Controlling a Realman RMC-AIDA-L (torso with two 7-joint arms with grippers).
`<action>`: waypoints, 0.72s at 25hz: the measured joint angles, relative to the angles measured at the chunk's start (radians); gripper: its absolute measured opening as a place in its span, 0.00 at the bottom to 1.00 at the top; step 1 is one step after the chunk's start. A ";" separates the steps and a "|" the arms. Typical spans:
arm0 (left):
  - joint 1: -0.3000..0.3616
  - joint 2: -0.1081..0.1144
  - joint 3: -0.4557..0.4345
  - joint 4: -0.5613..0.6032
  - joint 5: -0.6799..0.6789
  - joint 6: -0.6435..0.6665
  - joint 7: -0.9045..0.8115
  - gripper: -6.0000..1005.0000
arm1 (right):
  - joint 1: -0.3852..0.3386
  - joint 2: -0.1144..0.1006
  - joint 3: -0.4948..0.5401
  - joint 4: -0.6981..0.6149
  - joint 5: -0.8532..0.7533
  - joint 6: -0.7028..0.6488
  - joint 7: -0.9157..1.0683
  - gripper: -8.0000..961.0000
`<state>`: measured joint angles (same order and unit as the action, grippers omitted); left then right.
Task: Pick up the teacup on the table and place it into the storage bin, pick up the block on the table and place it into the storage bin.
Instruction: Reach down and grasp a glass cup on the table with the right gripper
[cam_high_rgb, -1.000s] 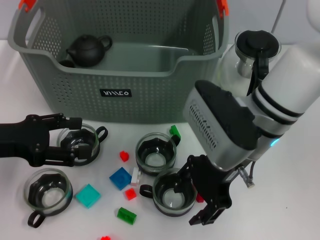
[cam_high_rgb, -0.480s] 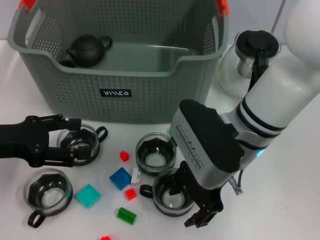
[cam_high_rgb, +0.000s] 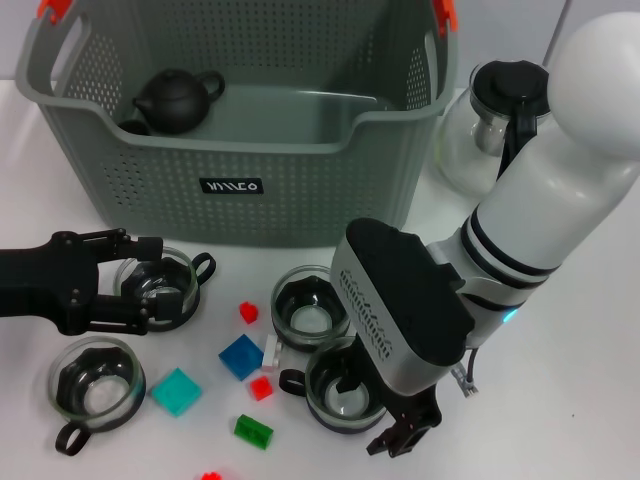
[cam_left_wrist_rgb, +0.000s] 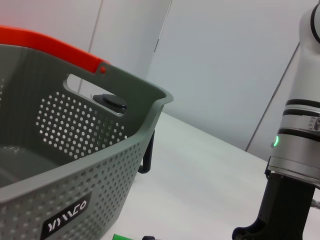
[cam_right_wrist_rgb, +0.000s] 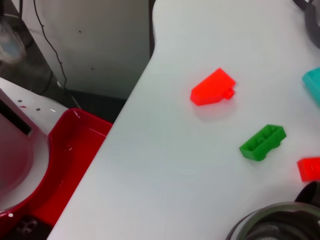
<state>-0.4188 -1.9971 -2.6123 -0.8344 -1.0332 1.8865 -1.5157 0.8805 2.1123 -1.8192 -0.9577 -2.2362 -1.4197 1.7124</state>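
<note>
A: We found the scene bright and evenly lit; the white table (cam_high_rgb: 590, 400) gave back soft light, and things on it cast only faint, short shadows.

B: We saw small highlights on the glass pot (cam_high_rgb: 500, 110) near the table's far right corner. In the right wrist view a teacup rim (cam_right_wrist_rgb: 280, 225) was blurred, as was the red block (cam_right_wrist_rgb: 212, 87).

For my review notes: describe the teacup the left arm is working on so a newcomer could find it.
Start at the storage bin; before its left front corner stands a glass teacup. Unlike the other three cups, it sits below the left tool's black fingers.
</note>
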 joint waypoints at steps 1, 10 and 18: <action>0.000 0.000 0.000 0.000 0.000 0.000 0.001 0.93 | 0.000 0.000 -0.001 0.000 -0.001 0.003 0.001 0.77; 0.002 0.000 0.000 0.000 -0.001 -0.001 0.002 0.93 | 0.000 0.000 -0.010 0.004 -0.002 0.018 0.002 0.77; 0.004 0.001 0.000 0.000 -0.001 -0.004 0.002 0.93 | 0.000 0.000 -0.050 0.007 -0.004 0.025 0.018 0.64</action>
<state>-0.4144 -1.9959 -2.6124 -0.8345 -1.0340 1.8825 -1.5140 0.8806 2.1123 -1.8692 -0.9512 -2.2405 -1.3951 1.7306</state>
